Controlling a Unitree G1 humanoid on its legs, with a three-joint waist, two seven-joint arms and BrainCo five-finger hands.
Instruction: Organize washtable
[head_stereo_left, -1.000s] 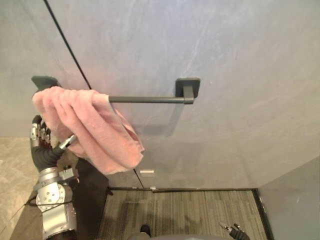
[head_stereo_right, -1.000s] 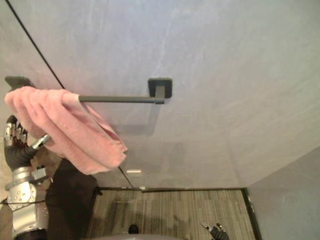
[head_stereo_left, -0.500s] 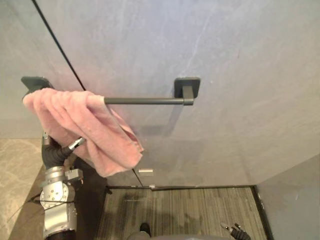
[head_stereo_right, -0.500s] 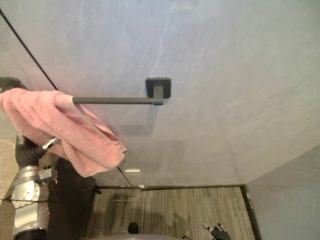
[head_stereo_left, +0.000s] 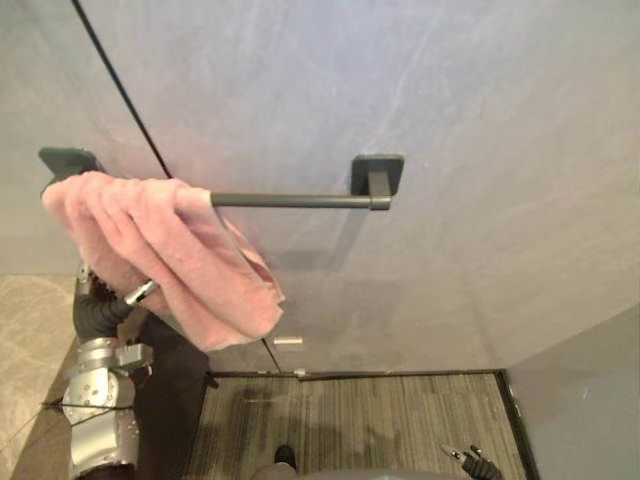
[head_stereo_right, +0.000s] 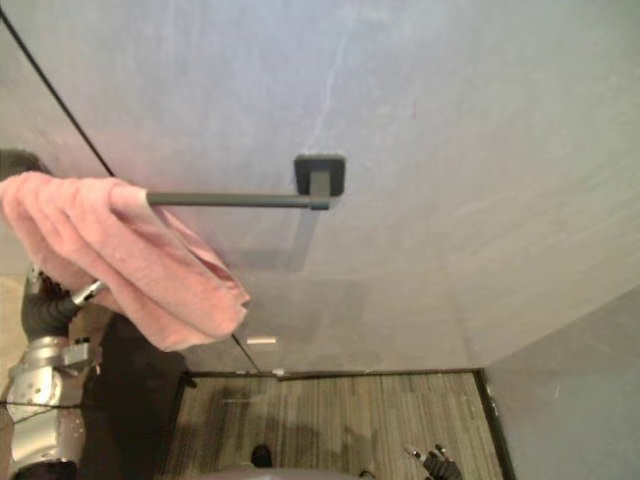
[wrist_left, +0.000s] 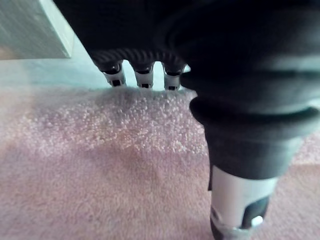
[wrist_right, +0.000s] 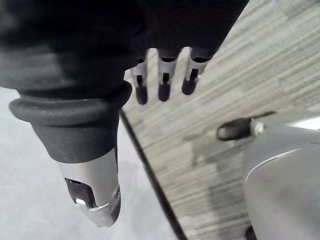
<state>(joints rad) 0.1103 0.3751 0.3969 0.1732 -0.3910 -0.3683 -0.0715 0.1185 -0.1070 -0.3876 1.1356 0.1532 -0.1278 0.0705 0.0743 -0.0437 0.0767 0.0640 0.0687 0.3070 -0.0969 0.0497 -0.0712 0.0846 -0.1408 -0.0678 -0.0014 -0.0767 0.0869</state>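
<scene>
Against the grey wall (head_stereo_left: 450, 120), a pink towel (head_stereo_left: 170, 250) hangs bunched over the left end of a black towel bar (head_stereo_left: 300, 200). Most of its bulk sags towards the robot in a thick fold, and the rest of the bar out to its right bracket (head_stereo_left: 377, 172) is bare. The left hand (head_stereo_left: 105, 308) reaches up from below, tucked under and behind the cloth. It does not clasp the towel, as its fingers are spread open, though the cloth hides its far end. The step in hand looks like settling the towel on the bar. To do that well, the hand should spread the bunched cloth rightward along the rail and even out the two hanging sides so the weight balances. It should then draw away downward without dragging the fold off the end. The head views give the whole layout of bar, drape and lopsided hang. The left wrist view instead shows the towel's nubbly pile pressed right up against the hand, so there is contact. The right wrist view shows the right hand (wrist_right: 164, 80) hanging idle with its fingers straight and slack, holding nothing, above the striped carpet floor (wrist_right: 240, 75).
</scene>
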